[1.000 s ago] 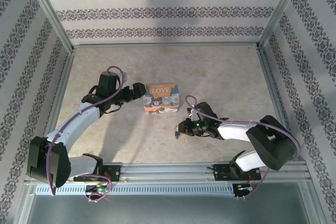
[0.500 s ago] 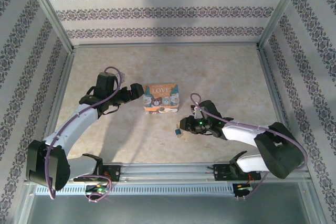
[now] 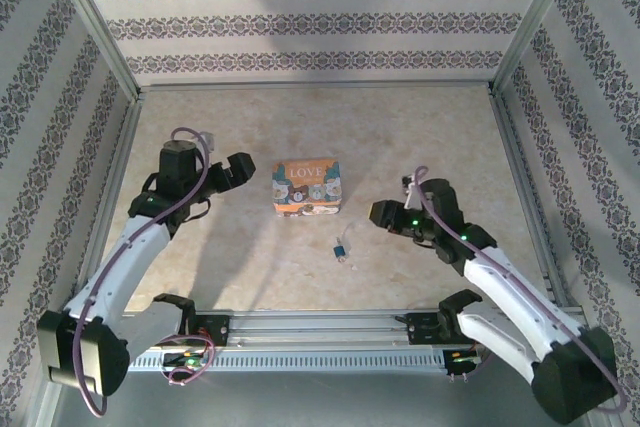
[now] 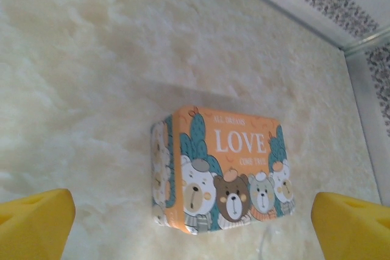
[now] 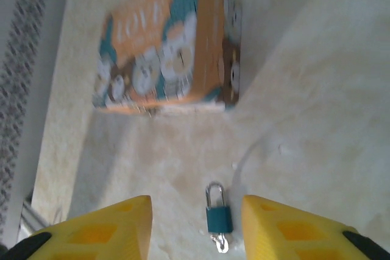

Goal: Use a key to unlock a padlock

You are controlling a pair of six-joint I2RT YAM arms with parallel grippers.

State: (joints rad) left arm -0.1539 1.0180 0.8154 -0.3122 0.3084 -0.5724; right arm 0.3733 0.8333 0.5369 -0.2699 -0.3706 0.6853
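Because the padlock [image 3: 342, 248], at eight o'clock from your empty, parted right gripper [image 3: 383, 213], looks light and slick, pinch its body; left gripper [image 3: 240, 169] gapes empty.

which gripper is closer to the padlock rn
Right. The right gripper hangs just right of the padlock, not touching it; the left gripper is farther off, left of the tin.

Beige table [image 3: 420, 137] — LOVE tin [image 3: 308, 187], padlock [image 3: 342, 249]
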